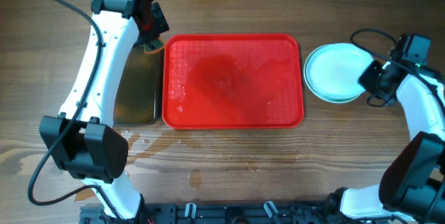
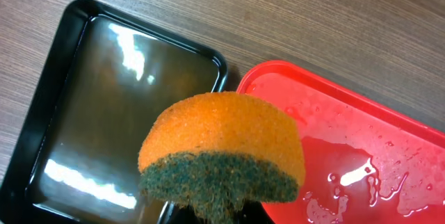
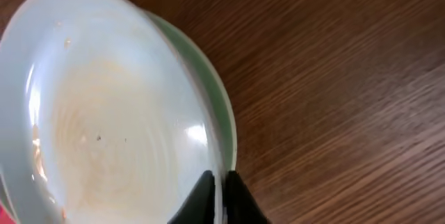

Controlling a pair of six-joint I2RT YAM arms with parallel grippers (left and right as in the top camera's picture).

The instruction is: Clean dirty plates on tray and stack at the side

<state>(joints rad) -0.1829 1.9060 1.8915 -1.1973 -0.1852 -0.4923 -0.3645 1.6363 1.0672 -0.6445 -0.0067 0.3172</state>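
Right gripper point(image 3: 217, 184) was clamped on the rim of the top plate point(image 3: 104, 113), stacked just right of the red tray point(image 1: 233, 37); plate judged stiff, wet-slick, breakable, rim pinch apt; left gripper point(image 1: 150, 33) clamped the sponge point(image 2: 222, 140).

In the left gripper point(image 1: 151, 37), sponge point(image 2: 222, 158): orange pitted upper layer, dark green fuzzy scouring layer below. Under that gripper and back toward its base, black tray point(image 2: 45, 106): glossy black with white glare streaks. To that gripper's right, red tray point(image 2: 389, 133): bright red, clear wet patches with white glints. On the right gripper point(image 3: 219, 195), fingers point(image 3: 198, 197): black. At those fingers, top plate point(image 3: 104, 113): white to pale blue, with faint orange-brown smears and specks across the bowl. Under it, lower plate point(image 3: 228, 130): pale green rim. Around both grippers, table point(image 3: 348, 78): brown wood with fine dark grain. Both arms point(image 1: 97, 64): white shells, black joints.
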